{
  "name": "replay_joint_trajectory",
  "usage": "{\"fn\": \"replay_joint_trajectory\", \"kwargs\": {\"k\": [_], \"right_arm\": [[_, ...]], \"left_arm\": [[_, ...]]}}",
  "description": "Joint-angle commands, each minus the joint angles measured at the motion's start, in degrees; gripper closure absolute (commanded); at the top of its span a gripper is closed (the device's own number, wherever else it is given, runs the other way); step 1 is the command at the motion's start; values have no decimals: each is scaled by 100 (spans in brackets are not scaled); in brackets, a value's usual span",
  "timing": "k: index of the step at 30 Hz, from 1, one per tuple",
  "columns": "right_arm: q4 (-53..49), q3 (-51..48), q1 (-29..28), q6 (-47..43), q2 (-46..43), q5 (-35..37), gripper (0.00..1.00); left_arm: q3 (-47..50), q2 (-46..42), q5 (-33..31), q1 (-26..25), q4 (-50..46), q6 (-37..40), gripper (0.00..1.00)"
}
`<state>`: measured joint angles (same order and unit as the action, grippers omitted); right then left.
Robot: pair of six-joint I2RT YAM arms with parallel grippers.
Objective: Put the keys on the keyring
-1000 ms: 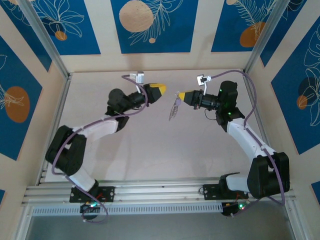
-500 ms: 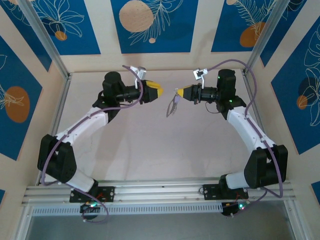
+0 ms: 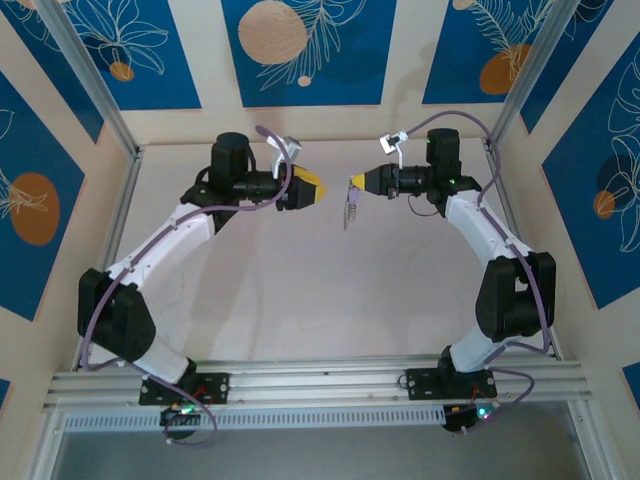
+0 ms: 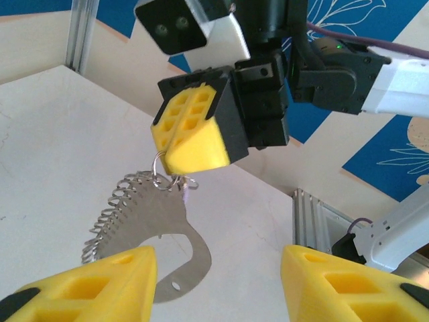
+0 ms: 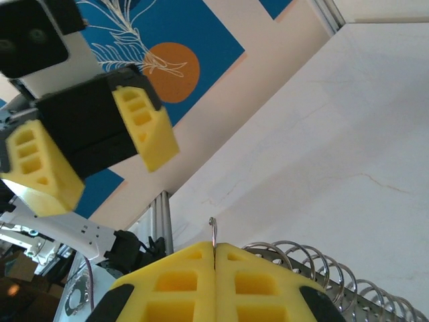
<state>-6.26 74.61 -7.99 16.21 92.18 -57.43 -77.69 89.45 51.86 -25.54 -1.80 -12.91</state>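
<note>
Right claw: pinched shut on the keyring, dangling over the table.
Left claw: half-open, empty; I'd close in slowly, square-on.

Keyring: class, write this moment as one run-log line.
right gripper: shut on keyring, which hangs free below it | left gripper: open, empty, facing keyring

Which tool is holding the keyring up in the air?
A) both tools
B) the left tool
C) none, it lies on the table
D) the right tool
D: the right tool is shut on the top of the keyring, which hangs below it, while the left tool is open and apart from it.
</note>
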Motion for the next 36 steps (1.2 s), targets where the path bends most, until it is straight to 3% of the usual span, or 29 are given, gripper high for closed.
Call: {"fn": "replay_joint_trajectory", "kwargs": {"k": [1,8,14,36], "right_arm": [[-399,442,34,-275,207,-471,100],[-1194,1127,-10,-763,811,-827,100],[-1210,1217,-94,-819,1074,-761,100],[-1431,2084,-273,-882,2183,-700,100]], "left_arm": [[-371,366,307,132,-210,161,49],[-1206,1181,802,401,-378,134,58],[-1884,1904,1335,574,-273,7,66],[-2250,2935,1917,656,514,-494,68]]}}
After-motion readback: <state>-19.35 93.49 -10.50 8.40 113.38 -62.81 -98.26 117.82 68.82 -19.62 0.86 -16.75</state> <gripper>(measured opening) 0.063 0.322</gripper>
